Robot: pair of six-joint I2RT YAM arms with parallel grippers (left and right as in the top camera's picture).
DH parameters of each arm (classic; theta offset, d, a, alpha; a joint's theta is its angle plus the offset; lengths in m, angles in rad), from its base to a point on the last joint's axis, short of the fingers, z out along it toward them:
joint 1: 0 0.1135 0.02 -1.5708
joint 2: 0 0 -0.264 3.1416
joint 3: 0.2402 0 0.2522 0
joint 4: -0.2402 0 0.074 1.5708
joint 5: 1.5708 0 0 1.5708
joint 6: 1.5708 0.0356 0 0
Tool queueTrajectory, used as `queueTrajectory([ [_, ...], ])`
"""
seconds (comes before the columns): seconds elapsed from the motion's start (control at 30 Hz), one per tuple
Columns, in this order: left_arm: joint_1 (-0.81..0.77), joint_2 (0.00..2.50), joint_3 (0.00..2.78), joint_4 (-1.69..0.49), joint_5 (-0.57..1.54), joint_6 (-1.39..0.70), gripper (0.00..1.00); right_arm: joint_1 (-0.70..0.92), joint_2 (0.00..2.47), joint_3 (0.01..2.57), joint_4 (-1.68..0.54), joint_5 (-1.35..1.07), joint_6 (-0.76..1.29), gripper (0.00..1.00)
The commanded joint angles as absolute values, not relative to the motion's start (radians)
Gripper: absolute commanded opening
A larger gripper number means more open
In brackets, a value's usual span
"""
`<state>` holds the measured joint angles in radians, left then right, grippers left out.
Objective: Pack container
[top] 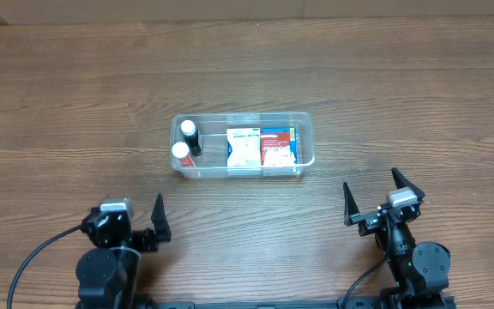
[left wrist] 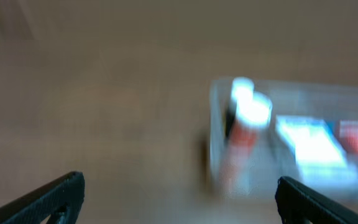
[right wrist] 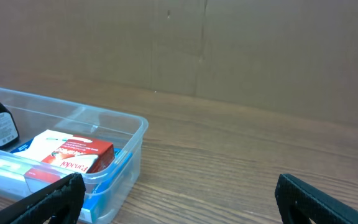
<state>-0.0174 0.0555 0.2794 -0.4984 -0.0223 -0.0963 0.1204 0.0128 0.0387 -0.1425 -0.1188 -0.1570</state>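
The clear plastic container (top: 305, 129) sits in the middle of the wooden table. Inside it are two small white-capped bottles (top: 185, 142) at its left end, a white and blue box (top: 243, 147) in the middle and a red box (top: 278, 146) at its right. My left gripper (top: 135, 225) is open and empty near the front left edge. My right gripper (top: 376, 204) is open and empty near the front right. The container shows blurred in the left wrist view (left wrist: 303, 180) and at the left of the right wrist view (right wrist: 129, 134), with the red box (right wrist: 73, 155) in it.
A brown cardboard wall (right wrist: 229, 50) stands behind the table in the right wrist view. Bare wooden tabletop (top: 256, 232) lies between the two grippers and the container.
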Motion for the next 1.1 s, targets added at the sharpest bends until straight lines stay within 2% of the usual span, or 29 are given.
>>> queueTrajectory([
  [0.0,-0.009,0.01,0.142,-0.206,-0.026,0.035,1.0,0.126,0.004,0.036,-0.136,-0.114,-0.154,1.0],
  [0.13,-0.009,0.003,0.015,0.02,-0.003,0.142,1.0,0.126,0.004,0.036,-0.136,-0.114,-0.154,1.0],
  [0.23,-0.008,0.004,0.005,-0.078,-0.001,0.091,1.0,0.126,0.004,0.036,-0.136,-0.115,-0.154,1.0],
  [1.07,-0.008,0.004,0.005,-0.078,0.0,0.09,1.0,0.126,0.004,0.036,-0.136,-0.114,-0.154,1.0],
])
